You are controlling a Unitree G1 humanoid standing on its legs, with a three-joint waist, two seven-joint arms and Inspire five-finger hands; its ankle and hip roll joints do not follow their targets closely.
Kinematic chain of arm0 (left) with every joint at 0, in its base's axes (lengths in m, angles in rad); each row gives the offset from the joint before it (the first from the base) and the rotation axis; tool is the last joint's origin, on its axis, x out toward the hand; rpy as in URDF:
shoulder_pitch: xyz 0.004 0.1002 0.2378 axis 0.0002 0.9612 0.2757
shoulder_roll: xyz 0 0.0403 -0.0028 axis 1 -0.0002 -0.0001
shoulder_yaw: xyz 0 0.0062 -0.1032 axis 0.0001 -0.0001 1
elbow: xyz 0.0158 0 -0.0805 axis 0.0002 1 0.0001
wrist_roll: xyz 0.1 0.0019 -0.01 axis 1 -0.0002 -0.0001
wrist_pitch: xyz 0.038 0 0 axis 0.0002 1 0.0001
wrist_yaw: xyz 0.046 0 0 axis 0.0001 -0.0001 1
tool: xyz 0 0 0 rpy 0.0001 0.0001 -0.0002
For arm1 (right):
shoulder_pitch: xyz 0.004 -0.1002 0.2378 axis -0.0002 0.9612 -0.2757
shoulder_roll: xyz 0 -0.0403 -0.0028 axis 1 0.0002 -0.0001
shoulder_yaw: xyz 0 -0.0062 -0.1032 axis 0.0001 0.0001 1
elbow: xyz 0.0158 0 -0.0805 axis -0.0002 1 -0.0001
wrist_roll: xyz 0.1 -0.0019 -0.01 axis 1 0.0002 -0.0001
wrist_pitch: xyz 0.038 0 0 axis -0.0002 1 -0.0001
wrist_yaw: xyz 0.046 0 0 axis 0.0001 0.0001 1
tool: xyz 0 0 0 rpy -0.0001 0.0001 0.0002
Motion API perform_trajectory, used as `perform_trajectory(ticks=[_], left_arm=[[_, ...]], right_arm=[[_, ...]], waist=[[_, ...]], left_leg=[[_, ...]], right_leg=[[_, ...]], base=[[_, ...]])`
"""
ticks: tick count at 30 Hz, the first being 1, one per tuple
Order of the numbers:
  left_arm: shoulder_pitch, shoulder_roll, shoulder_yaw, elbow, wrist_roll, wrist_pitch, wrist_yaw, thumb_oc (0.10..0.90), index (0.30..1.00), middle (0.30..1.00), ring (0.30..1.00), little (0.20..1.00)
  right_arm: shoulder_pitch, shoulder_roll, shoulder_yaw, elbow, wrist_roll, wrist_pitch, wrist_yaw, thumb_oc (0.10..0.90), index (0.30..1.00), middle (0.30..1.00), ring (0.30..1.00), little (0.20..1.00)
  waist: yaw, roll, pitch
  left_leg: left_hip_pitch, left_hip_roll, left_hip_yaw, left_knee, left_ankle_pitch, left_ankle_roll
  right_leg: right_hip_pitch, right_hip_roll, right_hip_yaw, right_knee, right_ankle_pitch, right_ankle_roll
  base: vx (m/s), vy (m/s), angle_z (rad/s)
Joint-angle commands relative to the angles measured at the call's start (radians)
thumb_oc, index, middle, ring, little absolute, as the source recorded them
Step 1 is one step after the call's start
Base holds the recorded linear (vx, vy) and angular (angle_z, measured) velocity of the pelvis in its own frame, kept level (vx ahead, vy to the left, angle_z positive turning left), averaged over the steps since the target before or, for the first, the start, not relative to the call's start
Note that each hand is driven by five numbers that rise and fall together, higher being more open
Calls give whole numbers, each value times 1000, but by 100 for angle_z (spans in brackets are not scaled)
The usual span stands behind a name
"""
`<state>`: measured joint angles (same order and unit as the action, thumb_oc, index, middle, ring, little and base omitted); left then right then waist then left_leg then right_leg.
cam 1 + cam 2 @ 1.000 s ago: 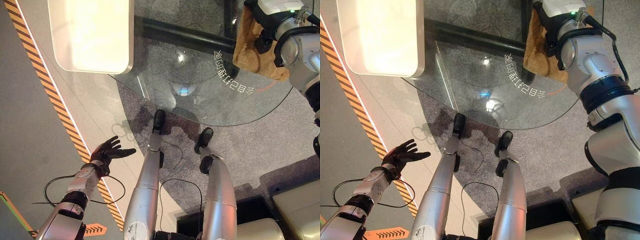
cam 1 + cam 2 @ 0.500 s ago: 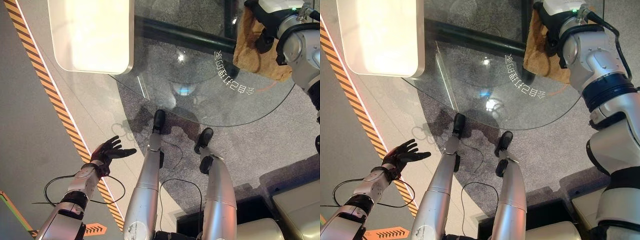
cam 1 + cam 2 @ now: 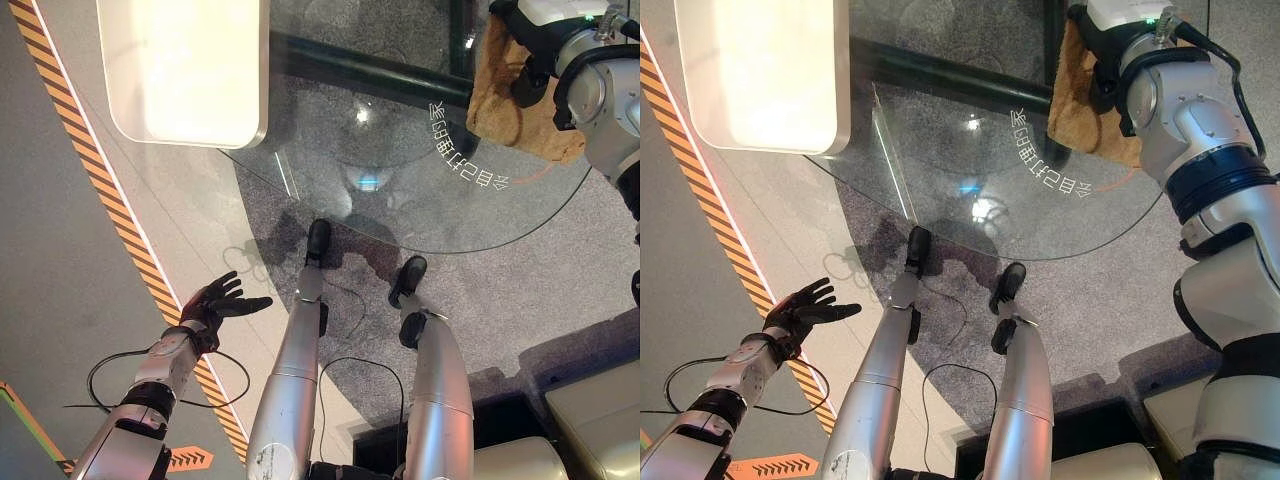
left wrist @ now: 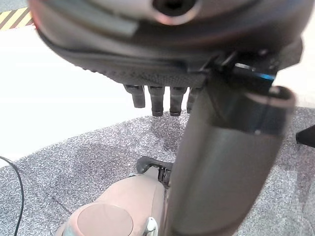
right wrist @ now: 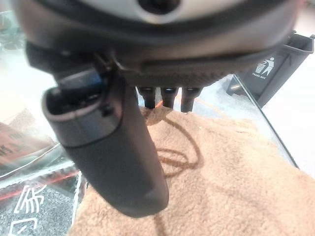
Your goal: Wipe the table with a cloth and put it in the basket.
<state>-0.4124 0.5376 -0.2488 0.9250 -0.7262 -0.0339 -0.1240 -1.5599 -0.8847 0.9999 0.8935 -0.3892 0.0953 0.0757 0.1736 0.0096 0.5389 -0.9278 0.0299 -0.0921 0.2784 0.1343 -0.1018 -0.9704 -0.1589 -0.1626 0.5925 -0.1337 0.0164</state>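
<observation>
cloth: we see the brown fleecy cloth [image 3: 520,95] lying flat on the far right part of the round glass bench [image 3: 400,190], well in from the near rim.
right hand: our right hand [image 3: 1102,70] sits over the cloth. In the right wrist view its fingers [image 5: 165,96] slant down at the fleece with the thumb out to the side, nothing pinched. We judge the tips are touching or just above the pile; contact can't be confirmed.
left hand: left hand [image 3: 222,302] hangs low at our left side over the floor, fingers spread and relaxed, holding nothing, well apart from the bench.
key relation: the cloth lies directly under the right fingers and extends toward us and to the right of them. The right arm is the only one near it.
basket: we can't place it. A dark bin [image 5: 275,61] with a trash symbol stands beyond the bench edge in the right wrist view; unclear whether that is the target.
step: the right hand is still, not wiping at the moment, drop-off not yet done.
risk: flat fingers may slide over the fleece instead of dragging it.
</observation>
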Motion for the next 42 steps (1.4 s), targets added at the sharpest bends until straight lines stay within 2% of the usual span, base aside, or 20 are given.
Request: perform_trajectory(ticks=[1,42], left_arm=[[100,57,20,8,18,-7,-1,800,900,900,900,900],[100,66,19,-1,16,-2,-5,800,900,900,900,900]], right_arm=[[-41,-78,60,-12,14,-8,18,100,300,300,300,200],[-51,-82,73,-7,3,-15,18,100,300,300,300,200]], waist=[[-10,28,-19],[-7,27,-19]], left_leg=[[4,-49,12,59,-80,66],[6,-46,15,56,-79,66]], right_leg=[[46,34,-42,-177,132,26],[47,31,-49,-176,134,26]], base=[[0,0,0],[0,0,0]])
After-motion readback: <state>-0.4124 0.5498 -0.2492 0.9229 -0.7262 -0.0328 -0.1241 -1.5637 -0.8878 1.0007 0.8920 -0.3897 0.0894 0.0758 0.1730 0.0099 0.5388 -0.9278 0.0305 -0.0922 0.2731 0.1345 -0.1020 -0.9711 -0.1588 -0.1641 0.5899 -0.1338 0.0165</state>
